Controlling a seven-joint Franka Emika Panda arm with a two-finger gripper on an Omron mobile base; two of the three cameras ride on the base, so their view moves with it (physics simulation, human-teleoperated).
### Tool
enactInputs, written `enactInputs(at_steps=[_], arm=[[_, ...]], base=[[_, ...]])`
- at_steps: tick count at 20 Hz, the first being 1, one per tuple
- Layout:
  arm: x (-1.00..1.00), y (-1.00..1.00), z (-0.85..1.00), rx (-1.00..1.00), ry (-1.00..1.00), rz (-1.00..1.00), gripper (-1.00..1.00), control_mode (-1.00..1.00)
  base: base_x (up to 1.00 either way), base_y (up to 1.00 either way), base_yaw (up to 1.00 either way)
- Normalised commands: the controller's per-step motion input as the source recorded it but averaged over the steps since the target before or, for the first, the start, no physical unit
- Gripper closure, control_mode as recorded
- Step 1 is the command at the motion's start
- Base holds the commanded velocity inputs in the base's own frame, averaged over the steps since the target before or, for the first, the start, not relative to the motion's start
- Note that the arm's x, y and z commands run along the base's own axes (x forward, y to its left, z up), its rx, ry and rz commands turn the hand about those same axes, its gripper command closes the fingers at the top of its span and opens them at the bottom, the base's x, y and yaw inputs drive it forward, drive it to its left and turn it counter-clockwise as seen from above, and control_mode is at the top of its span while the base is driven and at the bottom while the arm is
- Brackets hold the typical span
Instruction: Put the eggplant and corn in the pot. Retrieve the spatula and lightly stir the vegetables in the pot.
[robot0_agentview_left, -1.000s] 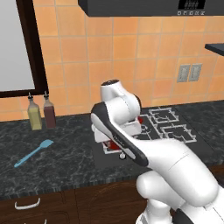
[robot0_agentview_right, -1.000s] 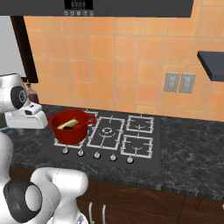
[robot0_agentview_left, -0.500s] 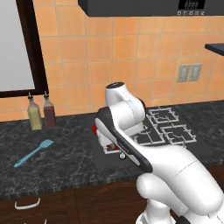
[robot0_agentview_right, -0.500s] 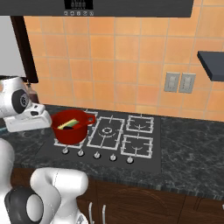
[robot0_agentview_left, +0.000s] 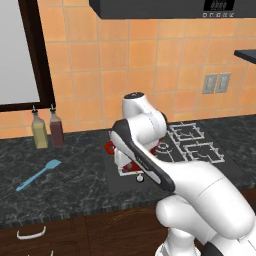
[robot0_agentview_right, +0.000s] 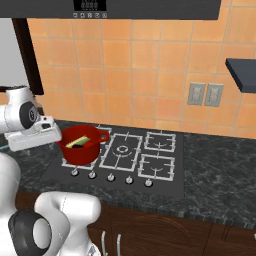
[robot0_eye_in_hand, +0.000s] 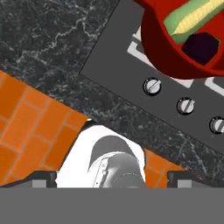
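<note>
The corn (robot0_eye_in_hand: 192, 19) and eggplant (robot0_eye_in_hand: 200, 46) lie in the red pot (robot0_agentview_right: 80, 150) on the stove. Next job, I think: get the blue spatula (robot0_agentview_left: 38, 175). It lies flat on the worktop (robot0_agentview_left: 65, 185), well to the left of the gripper. Reach down slowly and pinch the thin handle. I cannot tell how wide the gripper is.

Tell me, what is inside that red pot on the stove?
In the pot lie the corn, yellow with a green husk, and the dark purple eggplant beside it. The pot's wall and the picture's edge hide part of each; the pot's floor under them is covered.
</note>
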Motion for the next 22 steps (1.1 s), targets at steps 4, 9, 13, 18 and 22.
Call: enactInputs(at_steps=[4, 9, 13, 18, 22], arm=[[0.0, 0.0, 0.0, 0.0, 0.0, 0.0, -1.0, 1.0], [0.0, 0.0, 0.0, 0.0, 0.0, 0.0, -1.0, 1.0], [0.0, 0.0, 0.0, 0.0, 0.0, 0.0, -1.0, 1.0], [0.0, 0.0, 0.0, 0.0, 0.0, 0.0, -1.0, 1.0], [0.0, 0.0, 0.0, 0.0, 0.0, 0.0, -1.0, 1.0]], base=[[-0.01, 0.75, 0.19], [-0.13, 0.86, 0.0], [0.04, 0.54, -0.2], [0.51, -0.1, -0.17], [0.91, -0.11, -0.09]])
